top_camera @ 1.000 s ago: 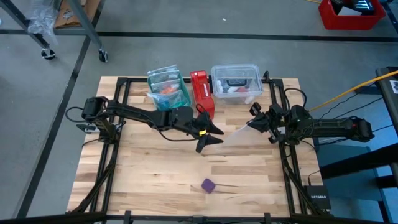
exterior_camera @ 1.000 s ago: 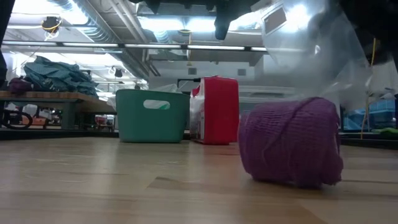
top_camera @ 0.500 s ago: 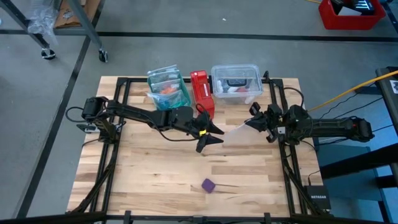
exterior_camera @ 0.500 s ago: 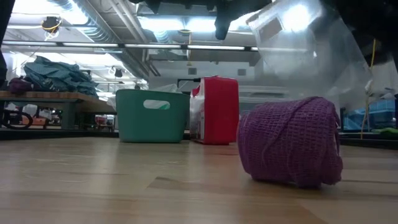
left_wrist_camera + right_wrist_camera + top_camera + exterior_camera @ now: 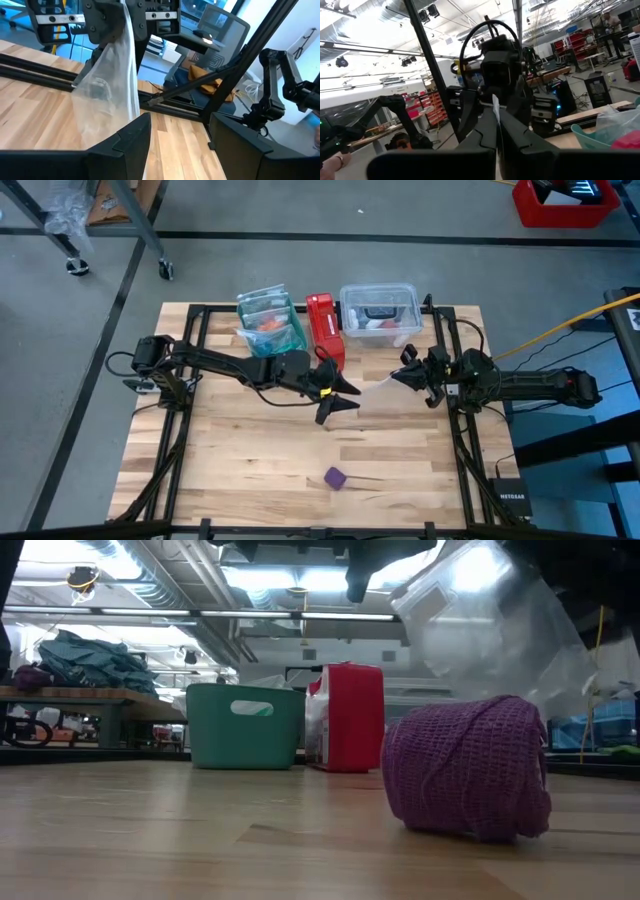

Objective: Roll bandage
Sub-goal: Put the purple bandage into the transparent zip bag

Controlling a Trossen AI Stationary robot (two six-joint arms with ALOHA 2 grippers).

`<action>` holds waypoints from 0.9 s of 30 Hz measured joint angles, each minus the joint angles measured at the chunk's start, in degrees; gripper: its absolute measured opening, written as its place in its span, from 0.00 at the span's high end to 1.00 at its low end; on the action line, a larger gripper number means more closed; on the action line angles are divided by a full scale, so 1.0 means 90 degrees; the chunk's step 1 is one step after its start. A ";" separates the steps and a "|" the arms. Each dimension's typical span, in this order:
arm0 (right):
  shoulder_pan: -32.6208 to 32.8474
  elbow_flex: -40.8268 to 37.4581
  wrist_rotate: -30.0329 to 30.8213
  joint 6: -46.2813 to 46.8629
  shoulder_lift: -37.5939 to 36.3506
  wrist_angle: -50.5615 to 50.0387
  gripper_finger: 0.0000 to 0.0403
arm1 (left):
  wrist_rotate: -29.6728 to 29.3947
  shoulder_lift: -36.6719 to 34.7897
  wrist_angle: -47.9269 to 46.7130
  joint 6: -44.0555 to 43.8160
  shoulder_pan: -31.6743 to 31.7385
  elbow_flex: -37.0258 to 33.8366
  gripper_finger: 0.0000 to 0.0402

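1. The small purple knitted fabric bandage (image 5: 335, 478) lies as a coiled roll on the pale wooden table (image 5: 230, 465), low in the high view just right of centre, well apart from both arms. It looks rolled already, with nothing touching it.
2. The right gripper (image 5: 408, 374), right of centre in the high view, has its fingers pinched together on the edge of a clear plastic bag (image 5: 375, 391), which hangs toward the table.
3. The left gripper (image 5: 338, 397), at the middle of the high view, has its fingers spread apart and empty, pointing at that bag.
4. I'd judge the step is bagging the roll: hold the bag mouth steady and open before fetching the bandage.
5. Grip the roll across its sides, gently, so the coil doesn't loosen.
6. The red box (image 5: 325, 328) and teal bin (image 5: 270, 320) stand at the upper centre, out of the way.
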 joint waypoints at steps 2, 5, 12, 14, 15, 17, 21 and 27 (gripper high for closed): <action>0.0000 0.0000 -0.0001 0.0000 0.0000 0.0001 0.99 | -0.0013 0.0000 0.0000 0.0003 0.0005 0.0000 0.52; 0.0000 0.0000 -0.0002 0.0005 0.0000 0.0059 0.99 | -0.0166 0.0000 -0.0010 0.0090 0.0002 0.0000 0.52; 0.0000 0.0000 -0.0054 0.0010 0.0000 0.0308 0.99 | -0.0234 0.0000 -0.0025 0.0180 0.0038 0.0000 0.52; 0.0000 0.0000 -0.0056 0.0010 0.0000 0.0303 0.99 | -0.0301 0.0000 -0.0035 0.0180 0.0041 0.0000 0.52; 0.0000 0.0000 -0.0056 0.0010 0.0000 0.0299 0.99 | -0.0340 0.0000 -0.0043 0.0181 0.0041 0.0000 0.52; 0.0000 0.0000 -0.0057 0.0010 0.0000 0.0301 0.99 | -0.0355 0.0000 -0.0049 0.0181 0.0041 0.0000 0.52; 0.0000 0.0000 -0.0055 0.0010 0.0000 0.0308 0.99 | -0.0357 0.0000 -0.0051 0.0237 0.0041 0.0000 0.52; 0.0000 0.0000 -0.0057 0.0010 0.0000 0.0330 0.99 | -0.0526 0.0000 -0.0281 0.0256 0.0041 0.0000 0.52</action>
